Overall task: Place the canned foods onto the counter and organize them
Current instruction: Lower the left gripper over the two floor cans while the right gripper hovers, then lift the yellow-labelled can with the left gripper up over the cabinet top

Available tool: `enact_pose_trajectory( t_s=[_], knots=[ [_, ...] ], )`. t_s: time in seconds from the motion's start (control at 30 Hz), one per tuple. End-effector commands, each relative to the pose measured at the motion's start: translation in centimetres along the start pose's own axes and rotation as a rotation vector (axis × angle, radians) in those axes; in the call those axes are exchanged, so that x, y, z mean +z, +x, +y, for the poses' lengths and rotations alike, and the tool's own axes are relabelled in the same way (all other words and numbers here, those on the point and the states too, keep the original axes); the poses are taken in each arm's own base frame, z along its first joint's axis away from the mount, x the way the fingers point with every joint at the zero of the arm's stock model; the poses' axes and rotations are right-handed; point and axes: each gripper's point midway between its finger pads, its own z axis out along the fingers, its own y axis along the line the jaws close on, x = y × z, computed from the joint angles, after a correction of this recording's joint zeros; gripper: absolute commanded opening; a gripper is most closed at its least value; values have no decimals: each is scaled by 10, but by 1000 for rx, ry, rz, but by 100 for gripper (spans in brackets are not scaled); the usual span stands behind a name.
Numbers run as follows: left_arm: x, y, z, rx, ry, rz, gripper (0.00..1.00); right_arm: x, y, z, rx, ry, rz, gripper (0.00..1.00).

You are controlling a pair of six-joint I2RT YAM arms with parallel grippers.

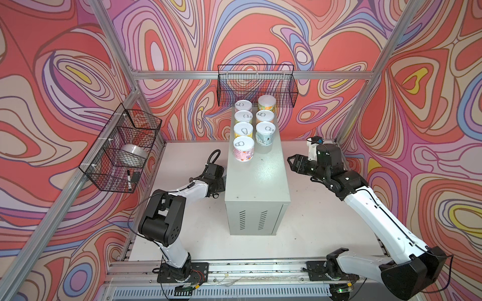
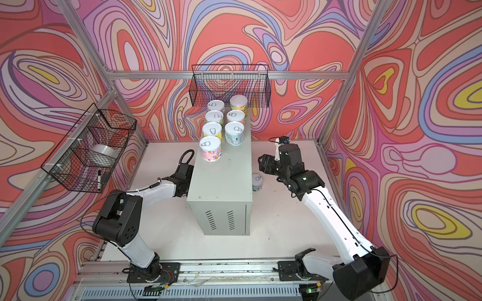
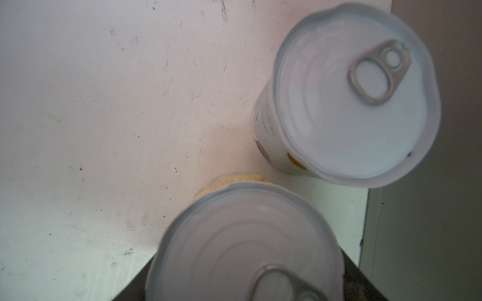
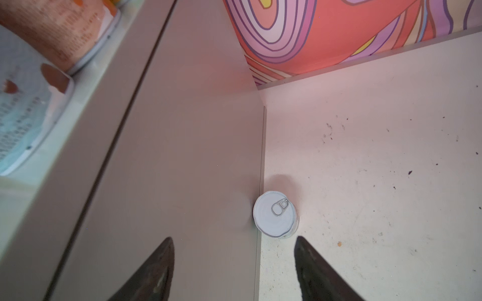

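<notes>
Several canned foods stand in two rows at the far end of the counter (image 1: 258, 182), among them a pink one (image 1: 243, 148) and a light blue one (image 1: 265, 133). My left gripper (image 3: 245, 276) is low on the table, its fingertips hidden behind the counter's left side in both top views. Its dark fingers (image 3: 125, 289) flank a yellow-labelled can (image 3: 242, 234), whose lid hides the pads. A second can (image 3: 357, 96) stands just beyond. My right gripper (image 1: 290, 159) hangs open and empty, high above another can (image 4: 275, 213) at the counter's right foot (image 2: 258, 182).
A black wire basket (image 1: 257, 86) hangs on the back wall just behind the cans. Another wire basket (image 1: 122, 148) on the left wall holds a white roll (image 1: 134, 152) and a marker (image 1: 129, 179). Aluminium posts frame the white table (image 1: 195, 234).
</notes>
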Motion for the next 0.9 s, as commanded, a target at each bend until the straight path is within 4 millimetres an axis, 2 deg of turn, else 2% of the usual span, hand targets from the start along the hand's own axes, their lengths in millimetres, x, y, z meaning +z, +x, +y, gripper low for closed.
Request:
enact_pose_trajectory(
  t_s=[0.0,0.23,0.4,0.6,0.73,0.87],
  knots=[
    [-24,-5,7,8,-31,-15,0,1,3,-3,8,-2,-12,74],
    [-88,-9,25,3,-50,-61,0,0,8,-6,1,-2,-8,74],
    [-153,-20,26,2,34,-124,0,-4,4,-11,-5,22,-39,74],
    [-242,-43,36,47,91,-260,0,-7,1,-12,-6,30,-56,74],
    [-294,-57,42,92,107,-328,0,-10,-3,-13,-9,40,-76,74],
    [-344,-67,39,143,172,-385,0,-14,-7,-13,-20,46,-85,74]
  ],
)
